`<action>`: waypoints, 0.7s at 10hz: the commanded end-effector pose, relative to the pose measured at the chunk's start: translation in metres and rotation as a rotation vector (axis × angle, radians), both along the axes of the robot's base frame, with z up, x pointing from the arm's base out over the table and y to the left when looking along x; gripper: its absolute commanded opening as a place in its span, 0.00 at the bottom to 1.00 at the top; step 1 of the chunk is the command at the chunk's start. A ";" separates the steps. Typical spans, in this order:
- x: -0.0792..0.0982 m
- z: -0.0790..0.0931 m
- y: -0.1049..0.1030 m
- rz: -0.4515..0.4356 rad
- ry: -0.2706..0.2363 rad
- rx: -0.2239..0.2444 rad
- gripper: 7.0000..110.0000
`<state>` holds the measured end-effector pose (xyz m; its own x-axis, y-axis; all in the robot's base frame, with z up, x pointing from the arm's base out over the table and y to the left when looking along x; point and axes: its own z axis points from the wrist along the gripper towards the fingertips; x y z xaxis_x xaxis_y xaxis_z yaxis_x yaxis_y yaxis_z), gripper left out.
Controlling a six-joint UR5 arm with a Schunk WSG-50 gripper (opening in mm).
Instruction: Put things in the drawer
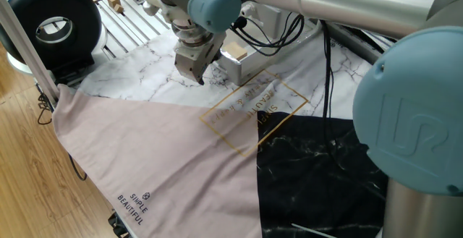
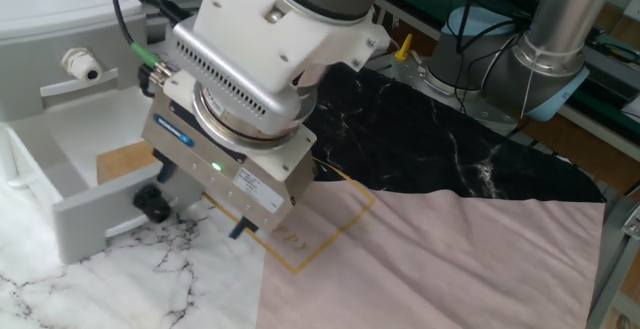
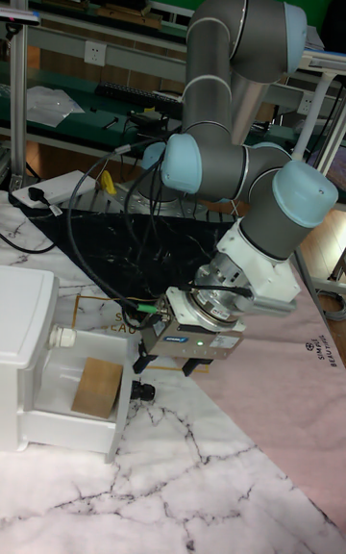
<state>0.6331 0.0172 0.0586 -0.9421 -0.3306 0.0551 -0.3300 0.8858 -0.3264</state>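
The tan-brown cube (image 3: pixel 97 387) is lying inside the open white drawer (image 3: pixel 69 427), near its front wall. The gripper (image 3: pixel 161 365) is hanging just beside the drawer's black knob (image 3: pixel 144 390), fingers pointing down at the marble tabletop (image 3: pixel 183 487); they are open, with nothing between them.
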 end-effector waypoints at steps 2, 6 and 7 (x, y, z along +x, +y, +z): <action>-0.001 0.001 -0.016 0.005 0.009 -0.011 0.79; -0.013 0.023 0.042 -0.085 0.044 0.089 0.79; -0.004 0.011 0.053 -0.088 0.020 0.129 0.79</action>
<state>0.6256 0.0382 0.0715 -0.9548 -0.2898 0.0668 -0.2968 0.9149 -0.2734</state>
